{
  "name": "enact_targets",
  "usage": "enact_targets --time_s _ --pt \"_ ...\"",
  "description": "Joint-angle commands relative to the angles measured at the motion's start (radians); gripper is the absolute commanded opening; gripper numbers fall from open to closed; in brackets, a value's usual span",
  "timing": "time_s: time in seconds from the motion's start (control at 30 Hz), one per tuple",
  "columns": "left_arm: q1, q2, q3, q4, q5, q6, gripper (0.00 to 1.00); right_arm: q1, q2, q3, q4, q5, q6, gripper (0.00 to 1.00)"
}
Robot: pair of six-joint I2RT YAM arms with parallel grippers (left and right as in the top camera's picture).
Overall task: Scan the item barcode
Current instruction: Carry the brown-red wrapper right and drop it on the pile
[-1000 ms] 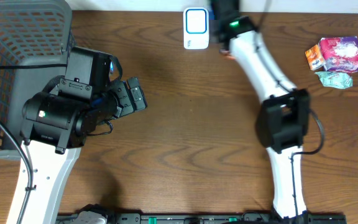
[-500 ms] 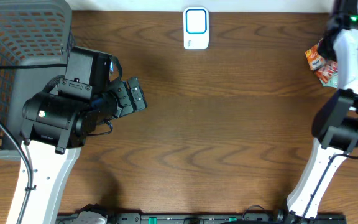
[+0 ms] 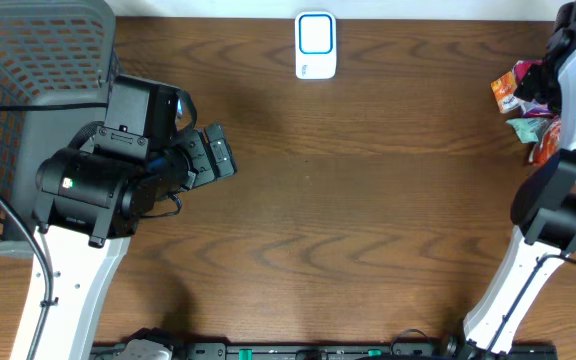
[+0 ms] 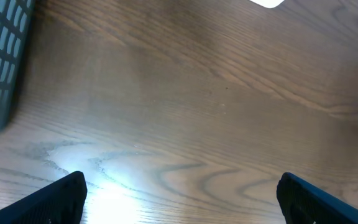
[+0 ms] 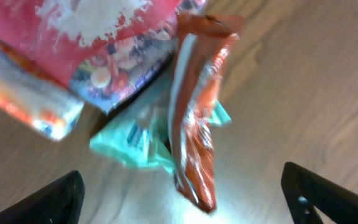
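The right end effector [image 5: 188, 200], fingers spread apart, hangs over the orange packet [image 5: 194, 124], which lies free at its 12 o'clock on a teal packet [image 5: 132, 140]. A red pouch [image 5: 98, 31] sits beyond at 11 o'clock. The left end effector [image 4: 182, 199] gapes above the table [image 4: 166, 93].

No word, brand, number or sign can be read in any view. The red packet [image 5: 98, 37] near the right edge of the surface [image 3: 368, 200] carries white and coloured print. The orange-red packet [image 5: 194, 124] and the teal packet [image 5: 135, 140] touching it are printed too, all too blurred to read. The white scanner [image 3: 315, 45] at the far edge shows a blue-outlined panel with no legible lettering.
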Motion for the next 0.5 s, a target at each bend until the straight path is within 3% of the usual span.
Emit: enact_targets --time_s 0.0,0.47 --pt "0.001 -0.005 0.006 0.0 -0.006 -0.002 0.98 0.001 -0.163 0.003 -0.041 -0.048 0.095 0.98" --pt "0.001 -0.005 0.006 0.0 -0.006 -0.002 0.98 0.121 -0.674 -0.079 -0.304 -0.104 0.168 0.95"
